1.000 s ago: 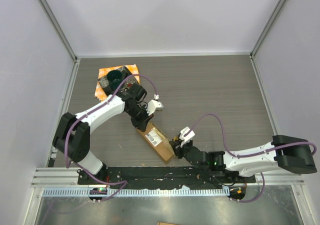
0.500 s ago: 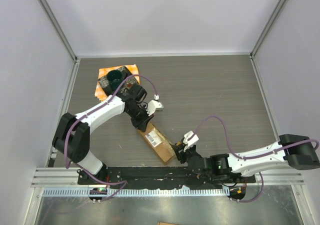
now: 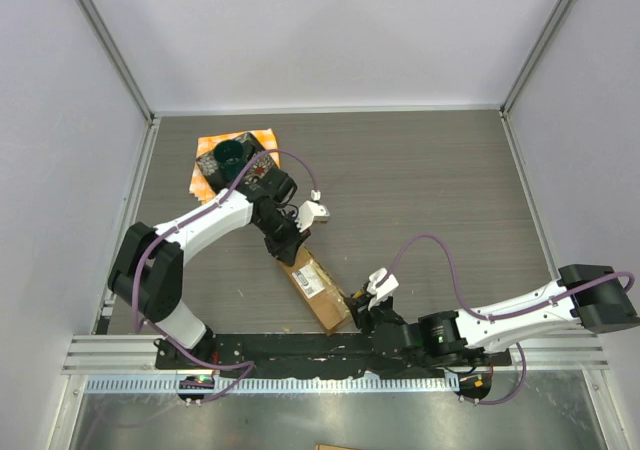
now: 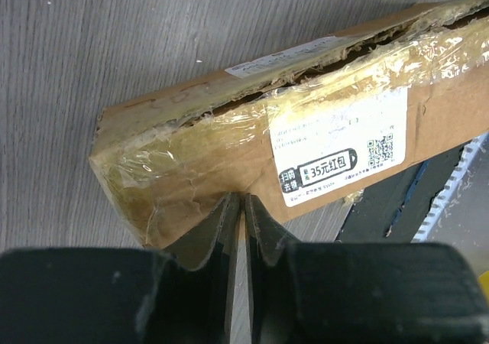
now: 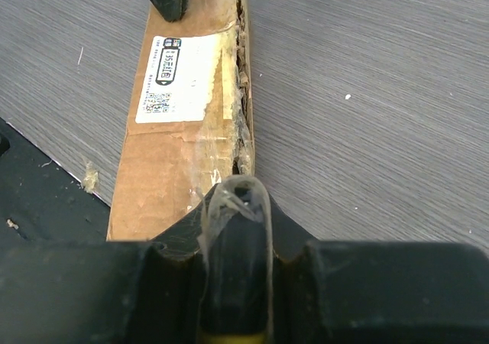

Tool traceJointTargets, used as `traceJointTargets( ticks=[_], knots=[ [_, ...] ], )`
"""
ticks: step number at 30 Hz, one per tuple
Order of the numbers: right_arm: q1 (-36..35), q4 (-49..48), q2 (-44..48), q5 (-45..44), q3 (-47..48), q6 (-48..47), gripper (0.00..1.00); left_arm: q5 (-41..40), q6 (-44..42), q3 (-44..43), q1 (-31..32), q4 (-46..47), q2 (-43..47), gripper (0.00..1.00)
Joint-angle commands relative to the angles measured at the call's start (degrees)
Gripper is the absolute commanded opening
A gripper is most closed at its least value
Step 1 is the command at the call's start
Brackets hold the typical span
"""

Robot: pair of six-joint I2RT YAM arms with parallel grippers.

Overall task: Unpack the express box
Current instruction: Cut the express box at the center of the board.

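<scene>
Oblong brown express box [image 3: 313, 288], shiny-taped, white label up; flat, diagonal; long edge seam torn ragged

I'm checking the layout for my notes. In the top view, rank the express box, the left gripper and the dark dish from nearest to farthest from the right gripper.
1. express box: its near end meets the right gripper.
2. left gripper: at the box's far end, toward the back left.
3. dark dish: far back left, on the orange cloth.

The white label [image 4: 340, 141] on the box [image 4: 183, 157] carried a black badge [image 4: 325, 168] reading "35元红包", beside a QR code [image 4: 380, 149]. Its finer print was too small to read.
</scene>
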State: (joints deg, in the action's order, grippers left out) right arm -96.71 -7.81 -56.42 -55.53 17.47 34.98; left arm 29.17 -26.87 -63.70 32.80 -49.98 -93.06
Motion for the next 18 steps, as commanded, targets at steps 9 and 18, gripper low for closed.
traceJointTargets(
  ticks=[9, 18],
  knots=[
    [2.0, 1.2, 1.9, -1.3, -2.4, 8.4, 0.01, -12.6, -3.2, 3.9, 0.4, -0.3, -5.8, 0.17],
    [12.1, -11.5, -0.6, 8.3, -4.3, 2.5, 0.01, -16.0, -4.5, 6.6, 5.8, 0.8, -3.5, 0.17]
  ],
)
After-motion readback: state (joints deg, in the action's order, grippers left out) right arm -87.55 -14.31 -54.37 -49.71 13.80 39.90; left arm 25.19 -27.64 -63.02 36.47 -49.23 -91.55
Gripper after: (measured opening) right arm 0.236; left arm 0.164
